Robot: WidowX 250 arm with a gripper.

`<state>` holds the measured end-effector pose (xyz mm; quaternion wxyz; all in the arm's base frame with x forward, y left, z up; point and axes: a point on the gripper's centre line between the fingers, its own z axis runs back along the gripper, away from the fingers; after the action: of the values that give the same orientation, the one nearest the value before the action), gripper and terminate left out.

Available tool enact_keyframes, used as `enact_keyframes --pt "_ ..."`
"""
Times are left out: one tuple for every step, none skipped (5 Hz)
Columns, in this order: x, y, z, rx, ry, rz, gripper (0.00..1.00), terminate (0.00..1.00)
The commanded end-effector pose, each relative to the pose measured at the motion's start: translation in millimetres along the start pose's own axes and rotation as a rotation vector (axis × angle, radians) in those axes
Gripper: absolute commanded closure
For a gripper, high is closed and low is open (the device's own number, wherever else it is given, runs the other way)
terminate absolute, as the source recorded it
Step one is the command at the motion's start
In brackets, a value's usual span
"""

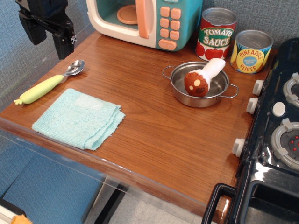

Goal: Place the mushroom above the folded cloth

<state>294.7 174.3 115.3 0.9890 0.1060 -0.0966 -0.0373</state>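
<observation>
The mushroom (202,79), a plush toy with a reddish-brown spotted cap and white stem, lies on its side in the steel pot (219,95) at the right of the wooden table. The folded cloth (78,118), light teal, lies flat near the table's front left edge. My gripper (46,36) hangs at the top left, well above the table's far left corner, far from both. Its two black fingers stand apart and hold nothing.
A yellow-handled spoon (48,84) lies just behind the cloth. A toy microwave (145,21) stands at the back, with a tomato sauce can (215,33) and a pineapple can (251,51) to its right. A toy stove (276,140) borders the right side.
</observation>
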Motion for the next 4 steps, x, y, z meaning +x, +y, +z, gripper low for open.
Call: enact_keyframes --pt "0 0 0 0.0 0.0 0.0 0.0 0.0" --pt "19 -20 -8 -0.034 0.002 -0.037 0.0 0.0" --pt "38 -58 -8 -0.059 -0.013 -0.028 0.0 0.0" --pt "62 -106 -3 -0.115 -0.039 -0.062 0.0 0.0"
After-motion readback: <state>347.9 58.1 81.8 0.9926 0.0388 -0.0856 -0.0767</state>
